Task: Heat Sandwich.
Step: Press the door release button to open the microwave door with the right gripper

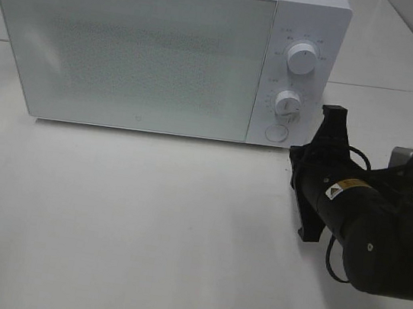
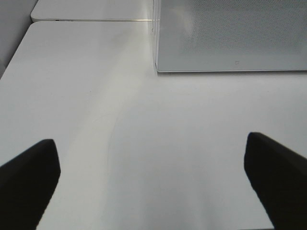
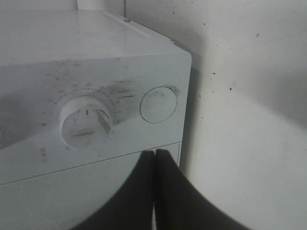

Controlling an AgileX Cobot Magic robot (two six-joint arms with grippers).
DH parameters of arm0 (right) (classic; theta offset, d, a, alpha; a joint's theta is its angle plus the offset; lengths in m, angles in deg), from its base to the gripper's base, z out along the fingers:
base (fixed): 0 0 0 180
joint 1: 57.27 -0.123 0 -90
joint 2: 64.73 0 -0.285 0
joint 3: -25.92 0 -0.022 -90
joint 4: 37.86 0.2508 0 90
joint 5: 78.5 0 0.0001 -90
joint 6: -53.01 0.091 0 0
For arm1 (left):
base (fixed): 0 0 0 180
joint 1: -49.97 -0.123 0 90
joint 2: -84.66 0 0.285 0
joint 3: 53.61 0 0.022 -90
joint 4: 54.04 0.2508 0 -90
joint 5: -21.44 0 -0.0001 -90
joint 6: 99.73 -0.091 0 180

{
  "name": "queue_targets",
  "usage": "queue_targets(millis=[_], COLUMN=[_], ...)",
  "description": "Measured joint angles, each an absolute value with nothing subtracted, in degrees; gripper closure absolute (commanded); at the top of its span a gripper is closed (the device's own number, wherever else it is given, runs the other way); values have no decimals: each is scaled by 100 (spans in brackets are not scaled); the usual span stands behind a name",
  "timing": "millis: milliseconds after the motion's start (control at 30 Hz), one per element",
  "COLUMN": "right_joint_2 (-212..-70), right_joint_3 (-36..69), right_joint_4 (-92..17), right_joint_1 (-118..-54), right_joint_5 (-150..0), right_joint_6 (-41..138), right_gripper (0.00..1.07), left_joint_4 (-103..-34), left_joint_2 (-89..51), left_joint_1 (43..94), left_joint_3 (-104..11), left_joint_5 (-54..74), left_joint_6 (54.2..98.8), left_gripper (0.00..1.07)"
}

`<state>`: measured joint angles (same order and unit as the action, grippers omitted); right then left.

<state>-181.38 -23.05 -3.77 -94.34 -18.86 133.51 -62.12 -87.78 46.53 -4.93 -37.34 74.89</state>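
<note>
The sandwich is out of view in every frame. The white microwave stands at the back of the table with its door closed. My right arm reaches toward its control panel from the right. In the right wrist view my right gripper is shut with nothing between its black fingers, and its tips sit just in front of the panel near the round button and the lower dial. My left gripper is open wide over bare table, short of the microwave's corner.
The panel carries an upper dial, a lower dial and a round button. The white table stretches in front of the microwave. A second white tabletop adjoins behind.
</note>
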Motion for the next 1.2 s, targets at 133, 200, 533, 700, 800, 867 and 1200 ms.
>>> queue_targets(millis=[133,200,533,700,800,867,1200], right_joint_2=[-18339,-18447,-18814,-19020,-19175,-19198,-19416], right_joint_3=[-2064,-1955,-1394,-1084,-884,-838,-460], right_joint_4=[-606,-698,-1013,-1162,-1254,-1259,-1271], right_joint_1=[-9291,-9228,-8902,-8758,-8638,-8621,-8558], right_joint_5=[-2040,-2063,-2395,-2522,-2659,-2688,-2871], right_joint_6=[13448,13505,13563,13563,13568,13568,13568], right_gripper=[107,107,107,107,107,107,107], left_joint_4=[-6212,-6212,-6212,-6212,-6212,-6212,-6212], left_joint_2=[-8778,-8778,-8778,-8778,-8778,-8778,-8778], left_joint_1=[4653,4653,4653,4653,4653,4653,4653], left_joint_3=[-493,-493,-493,-493,-493,-493,-493], left_joint_5=[-3734,-3734,-3734,-3734,-3734,-3734,-3734], left_joint_6=[7489,7489,7489,7489,7489,7489,7489], left_gripper=[5,5,5,5,5,5,5])
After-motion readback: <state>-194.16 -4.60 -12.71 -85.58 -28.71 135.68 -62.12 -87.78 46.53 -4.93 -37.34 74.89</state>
